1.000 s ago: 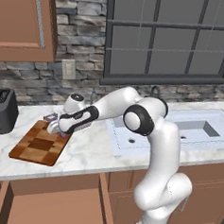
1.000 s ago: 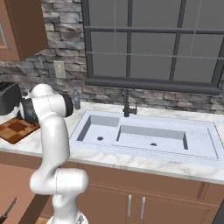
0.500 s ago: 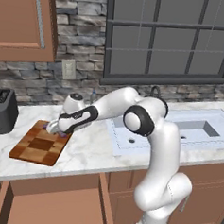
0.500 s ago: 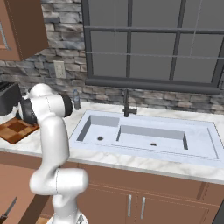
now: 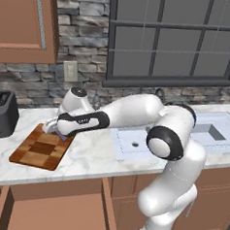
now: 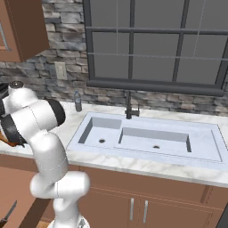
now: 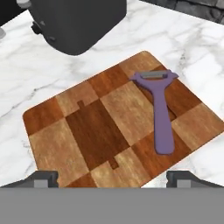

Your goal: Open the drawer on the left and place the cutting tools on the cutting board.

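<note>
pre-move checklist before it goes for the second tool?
1. Peeler flat on the board, fully within its edges: ok.
2. Gripper open, nothing between the fingers: ok.
3. Gripper clear of the peeler, which lies ahead of the tips and apart from them: ok.
4. Drawer open below the counter: ok.
5. Knife in the drawer, dark and slim at the lower left of the right base view: ok, graspable pose cannot tell.
6. Free board space left of the peeler for the knife: ok.

Glossy white rounded arm (image 5: 136,113), dark joint bands, black-trimmed end effector (image 5: 55,130)
</note>
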### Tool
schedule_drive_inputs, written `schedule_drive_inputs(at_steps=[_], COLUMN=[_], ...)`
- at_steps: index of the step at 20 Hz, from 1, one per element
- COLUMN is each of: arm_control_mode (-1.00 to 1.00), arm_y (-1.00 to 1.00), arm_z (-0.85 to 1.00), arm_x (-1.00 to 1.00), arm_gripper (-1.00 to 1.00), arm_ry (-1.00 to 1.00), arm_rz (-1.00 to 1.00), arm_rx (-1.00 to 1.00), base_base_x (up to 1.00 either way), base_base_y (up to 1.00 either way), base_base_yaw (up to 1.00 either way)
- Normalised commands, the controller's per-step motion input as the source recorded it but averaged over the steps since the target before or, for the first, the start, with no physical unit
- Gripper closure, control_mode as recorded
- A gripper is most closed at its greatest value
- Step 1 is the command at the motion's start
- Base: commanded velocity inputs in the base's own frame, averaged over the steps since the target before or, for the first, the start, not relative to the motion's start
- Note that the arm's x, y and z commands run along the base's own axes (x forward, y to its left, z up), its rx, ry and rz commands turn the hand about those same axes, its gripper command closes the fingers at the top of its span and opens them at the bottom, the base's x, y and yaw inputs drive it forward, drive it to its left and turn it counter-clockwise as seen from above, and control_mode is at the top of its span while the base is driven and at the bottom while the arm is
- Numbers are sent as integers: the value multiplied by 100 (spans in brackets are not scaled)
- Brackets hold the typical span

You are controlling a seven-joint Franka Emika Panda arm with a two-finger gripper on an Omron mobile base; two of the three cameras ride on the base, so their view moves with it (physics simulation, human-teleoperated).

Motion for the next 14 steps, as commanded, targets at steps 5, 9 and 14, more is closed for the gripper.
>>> schedule_drive_inputs(at_steps=[5, 9, 14], arm_control_mode=[-100, -100, -100], arm_y=[-12, -34, -42], arm_z=[74, 51, 21], arm_x=[-100, -100, -100], arm_gripper=[-100, -100, -100], arm_ry=[3, 12, 16], arm_rz=[0, 0, 0], arm_rx=[3, 3, 1], base_base_x=[0, 0, 0], base_base_y=[0, 0, 0], base_base_yaw=[0, 0, 0])
